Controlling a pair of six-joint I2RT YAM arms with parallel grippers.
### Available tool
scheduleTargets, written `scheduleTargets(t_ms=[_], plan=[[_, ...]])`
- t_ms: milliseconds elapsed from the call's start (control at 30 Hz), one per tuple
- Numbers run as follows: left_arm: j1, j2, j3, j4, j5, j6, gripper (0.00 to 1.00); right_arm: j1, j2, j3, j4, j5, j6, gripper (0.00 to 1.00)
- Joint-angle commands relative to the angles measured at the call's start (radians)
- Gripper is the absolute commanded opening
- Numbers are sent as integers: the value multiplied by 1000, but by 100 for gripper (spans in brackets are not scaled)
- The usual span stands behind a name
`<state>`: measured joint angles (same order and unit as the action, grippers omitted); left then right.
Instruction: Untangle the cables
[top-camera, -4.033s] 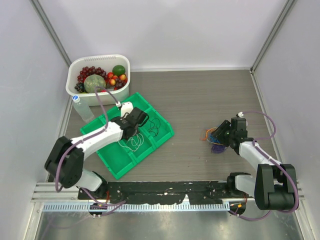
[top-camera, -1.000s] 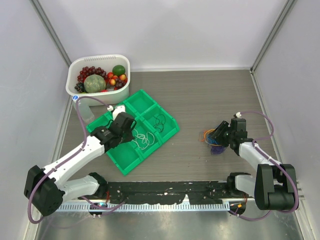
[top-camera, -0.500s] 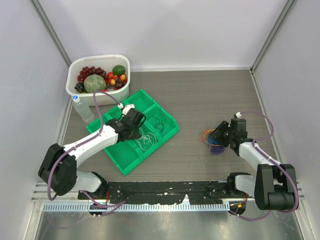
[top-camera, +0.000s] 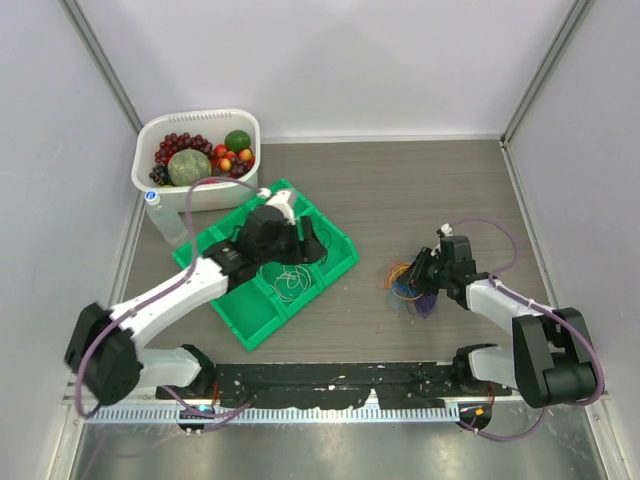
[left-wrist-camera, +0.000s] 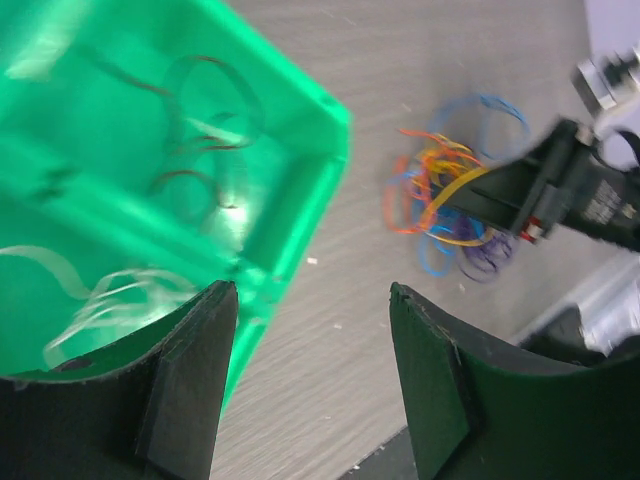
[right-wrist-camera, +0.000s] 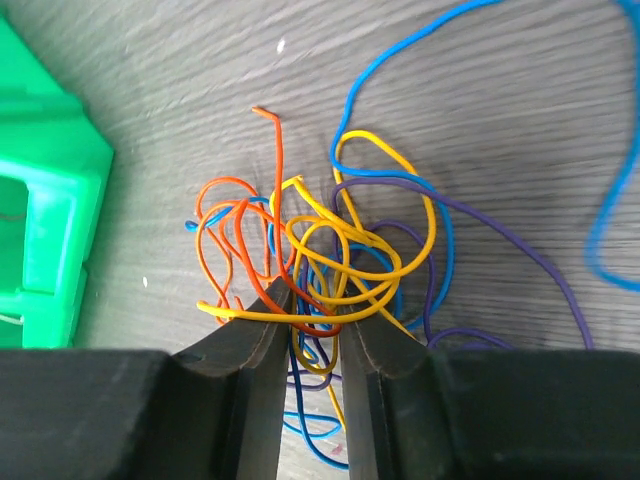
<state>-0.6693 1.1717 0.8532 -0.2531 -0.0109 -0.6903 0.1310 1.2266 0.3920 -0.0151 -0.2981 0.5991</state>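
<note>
Cables (right-wrist-camera: 330, 250) tangled on desk (top-camera: 400, 190), right of green tray (left-wrist-camera: 300, 110); right jaws nearly closed, seemingly pinching yellow-orange strands; left jaws wide open, empty; wires light, springy, snag-prone; grip single free loop, tease gently.

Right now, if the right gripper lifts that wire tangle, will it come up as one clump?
Probably: the wires loop through one another, so most should drag along. They look thin, holding open curves, so likely light and springy. The right gripper pinches only a few strands; the blue loop may slip free.
</note>
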Motion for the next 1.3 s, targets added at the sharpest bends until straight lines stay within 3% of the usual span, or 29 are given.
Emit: scheduleTargets(t_ms=[0,133,233,467,667,800,1033,1167,1267], plan=[[-97,219,128,247,328,66,67,55,16,-11,-20,-64,-15,30],[-151,457,262,326,419,49,66,64,-15,-39,4,-111,-7,31],[-156,593,328,420,469,0,50,70,-55,-47,6,-121,-7,33],[-188,795,471,365,497,37,47,70,-78,-56,9,-124,-9,34],[-216,836,475,357,506,32,30,71,-78,-53,9,-110,-10,34],[-239,832,457,364,500,32,25,71,-69,-53,9,-111,-10,34],[-257,875,483,331,462,18,30,71,-62,-48,9,-110,-13,35],[-257,895,504,313,453,34,24,71,-64,-50,9,-108,-12,34],[-257,887,529,261,450,61,12,70,-67,-45,-2,-84,-7,34]])
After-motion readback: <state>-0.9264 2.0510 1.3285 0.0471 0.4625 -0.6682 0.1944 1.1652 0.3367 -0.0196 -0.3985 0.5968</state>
